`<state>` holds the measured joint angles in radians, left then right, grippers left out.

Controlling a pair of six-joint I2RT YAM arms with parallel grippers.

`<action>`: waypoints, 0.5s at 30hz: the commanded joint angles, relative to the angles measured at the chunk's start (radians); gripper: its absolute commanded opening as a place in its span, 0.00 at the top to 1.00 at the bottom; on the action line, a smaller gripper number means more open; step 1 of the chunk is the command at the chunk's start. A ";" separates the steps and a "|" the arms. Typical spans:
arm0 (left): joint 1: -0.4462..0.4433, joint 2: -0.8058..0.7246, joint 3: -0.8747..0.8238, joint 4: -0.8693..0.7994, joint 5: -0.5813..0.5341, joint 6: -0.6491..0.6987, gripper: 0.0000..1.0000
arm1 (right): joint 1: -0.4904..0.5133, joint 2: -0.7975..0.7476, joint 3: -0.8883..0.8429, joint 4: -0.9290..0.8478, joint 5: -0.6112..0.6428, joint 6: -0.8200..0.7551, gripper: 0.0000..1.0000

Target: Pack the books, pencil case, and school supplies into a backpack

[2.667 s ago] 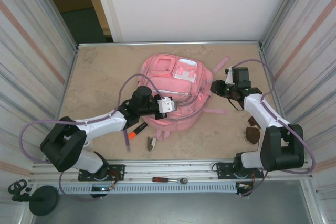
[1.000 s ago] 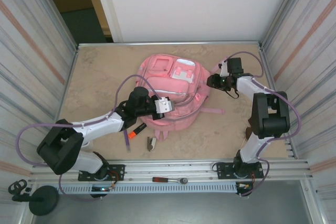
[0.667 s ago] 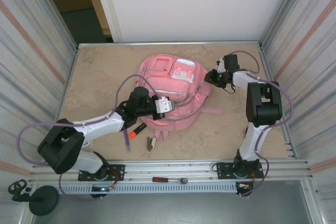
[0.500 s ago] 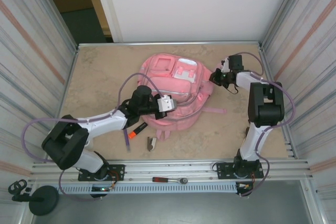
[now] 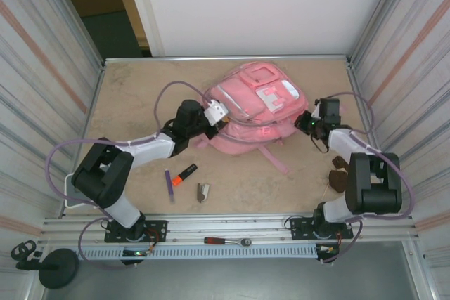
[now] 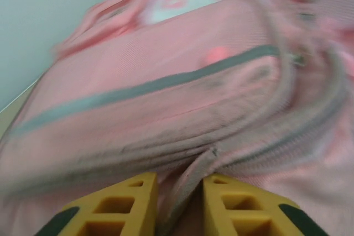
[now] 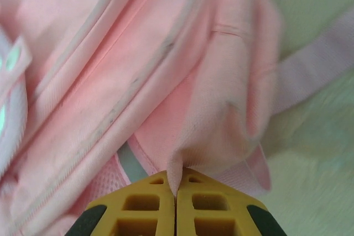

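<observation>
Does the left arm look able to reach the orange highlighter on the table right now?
Probably yes. The highlighter lies uncovered on the table near that arm. The left claw is against the backpack, so it would need to pull back first.

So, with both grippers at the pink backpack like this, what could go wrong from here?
1. The right gripper is shut on just a small fold of the backpack; a pull might slip it free.
2. The left gripper has its fingers apart around the zip seam; whether they grip is unclear, so that side may drop.
3. The highlighter, purple pen and clip lie near the left arm, which might sweep them.
</observation>
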<state>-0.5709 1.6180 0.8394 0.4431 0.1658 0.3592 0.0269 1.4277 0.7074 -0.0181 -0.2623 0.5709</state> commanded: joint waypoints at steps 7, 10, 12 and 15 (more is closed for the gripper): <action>0.183 -0.133 -0.003 -0.224 -0.224 -0.434 0.52 | 0.351 -0.191 -0.128 -0.047 0.031 0.030 0.77; 0.170 -0.228 -0.054 -0.258 -0.210 -0.514 0.48 | 0.396 -0.243 -0.085 -0.137 0.061 -0.035 0.71; 0.120 -0.287 -0.091 -0.258 -0.233 -0.547 0.45 | 0.400 -0.279 -0.066 -0.154 0.067 -0.068 0.69; -0.008 -0.325 -0.097 -0.290 -0.392 -0.604 0.40 | 0.399 -0.281 -0.050 -0.097 0.054 -0.088 0.65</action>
<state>-0.4931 1.3228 0.7547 0.2054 -0.1097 -0.1356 0.4225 1.1645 0.6144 -0.1257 -0.2234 0.5373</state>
